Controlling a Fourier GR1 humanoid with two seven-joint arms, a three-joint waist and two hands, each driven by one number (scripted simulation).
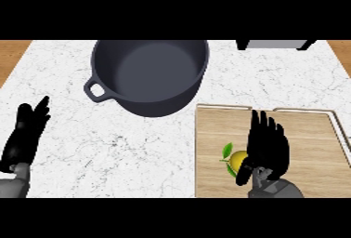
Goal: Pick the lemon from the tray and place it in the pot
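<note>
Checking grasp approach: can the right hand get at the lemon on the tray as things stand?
Probably yes. The right hand is over the wooden tray, right beside the lemon, fingers straight, not yet curled round it. Nothing lies between them.

Marble counter: pot, tray (wooden)

One dark pot, one wooden tray, one lemon, two robot hands: left, right.
</note>
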